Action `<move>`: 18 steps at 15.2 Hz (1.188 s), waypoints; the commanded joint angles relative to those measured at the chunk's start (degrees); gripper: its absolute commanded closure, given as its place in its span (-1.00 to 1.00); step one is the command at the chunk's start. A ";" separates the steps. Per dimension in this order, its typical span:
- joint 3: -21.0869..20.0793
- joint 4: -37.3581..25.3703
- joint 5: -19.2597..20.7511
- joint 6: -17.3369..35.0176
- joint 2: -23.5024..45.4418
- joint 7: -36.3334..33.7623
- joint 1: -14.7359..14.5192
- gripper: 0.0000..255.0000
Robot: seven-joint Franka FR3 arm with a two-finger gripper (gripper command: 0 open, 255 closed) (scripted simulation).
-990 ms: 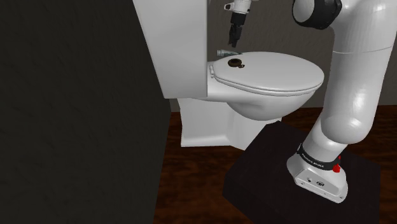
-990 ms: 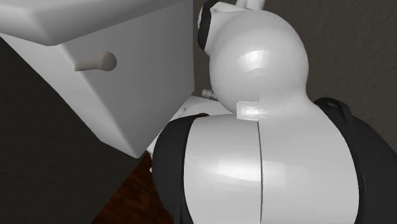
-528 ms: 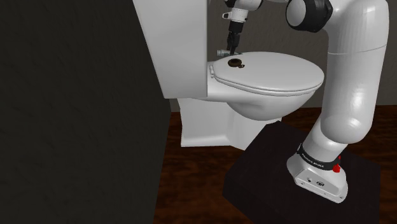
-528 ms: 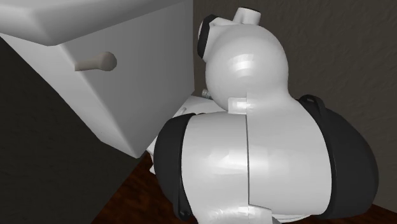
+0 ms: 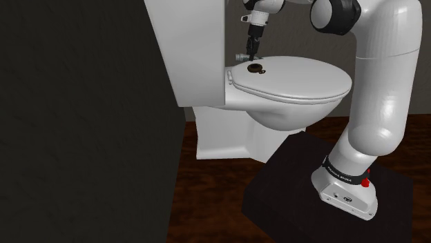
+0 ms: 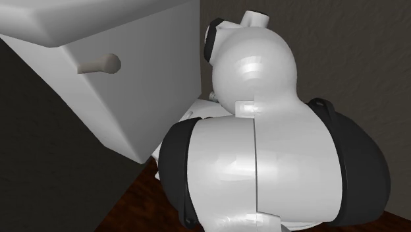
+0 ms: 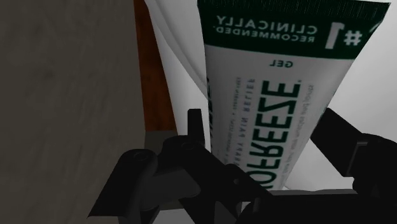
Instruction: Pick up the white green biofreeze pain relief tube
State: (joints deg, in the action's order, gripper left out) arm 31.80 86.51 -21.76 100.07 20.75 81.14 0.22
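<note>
A bathroom corner with a dark plank floor (image 5: 221, 207) and a charcoal wall: a white toilet (image 5: 297, 83) fills the middle of the shoulder view, its tank (image 5: 190, 48) rising at upper centre. My white arm (image 5: 383, 83) climbs from the black stand (image 5: 290, 186) at lower right and arcs across the top of the frame.

The pincer (image 5: 248, 51) hangs fingers-down at top centre, right over the toilet's rear ledge. There the tube (image 5: 241, 56) lies flat, just behind the lid and beside the tank. A small dark round thing (image 5: 257, 67) sits on the lid just in front of it.

In the second exterior view the arm's big joint crowds the frame, and one end of the tube (image 6: 213, 96) peeps out at its left edge, against the tank.

From the wrist camera, the white and green tube (image 7: 267, 83) runs lengthwise straight away from the pincer (image 7: 261, 124), lettering mirrored. Its fingers (image 7: 194, 127) stand apart, one on each long side, across its width. One finger sits at the tube's edge, while a sliver of background shows before the other. I read the pincer as released and astride the tube, which is not yet held.

The squeeze, as I judge it, must come across the width, with the lift after.
</note>
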 commanded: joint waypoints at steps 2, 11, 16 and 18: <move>0.00 0.00 0.00 0.00 0.01 0.00 0.00 1.00; 0.22 -5.09 0.34 -5.07 -0.18 -1.12 0.62 1.00; 0.30 -9.54 0.24 -9.04 0.23 -1.86 1.37 1.00; 0.32 -11.52 0.11 -10.70 0.53 -2.15 1.75 1.00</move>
State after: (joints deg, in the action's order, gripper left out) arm 32.13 76.15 -21.55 90.30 21.05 79.19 1.77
